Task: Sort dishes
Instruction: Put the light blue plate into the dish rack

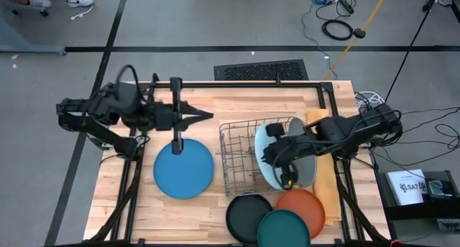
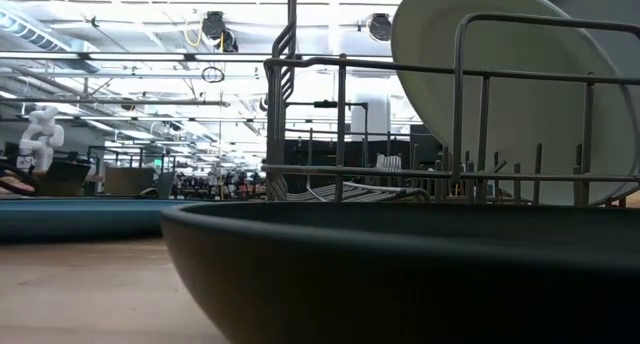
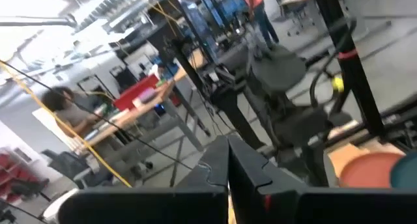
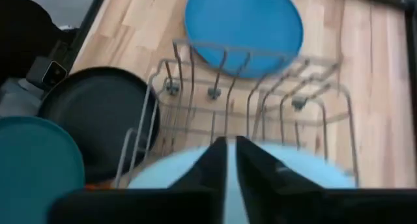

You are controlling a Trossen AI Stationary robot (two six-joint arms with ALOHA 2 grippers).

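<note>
The pale blue plate [image 1: 260, 143] and the grey plate [image 1: 307, 171] behind it stand tilted at the right end of the wire rack [image 1: 241, 161]. My right gripper [image 1: 269, 157] is shut over the pale blue plate's upper rim [image 4: 169, 175]. The medium blue plate [image 1: 184, 169] lies flat on the table left of the rack. The black [image 1: 249, 217], dark teal [image 1: 284, 229] and orange [image 1: 307, 207] plates lie at the near edge. My left gripper [image 1: 207, 116] is shut and empty, held above the table beyond the medium blue plate. My right gripper comes slanting down from the table's right, its shut fingers [image 4: 215, 165] in front of the pale blue plate's upper rim [image 4: 287, 162]. No plate shows between the fingers. I cannot tell whether they touch the rim.
The wire rack [image 4: 260, 100] stands mid-table, its left part holding nothing. The black plate [image 2: 400, 274] fills the front of the low view, with a large pale plate [image 2: 500, 94] leaning in the rack behind it. Bare wood lies at the near left corner [image 1: 122, 211].
</note>
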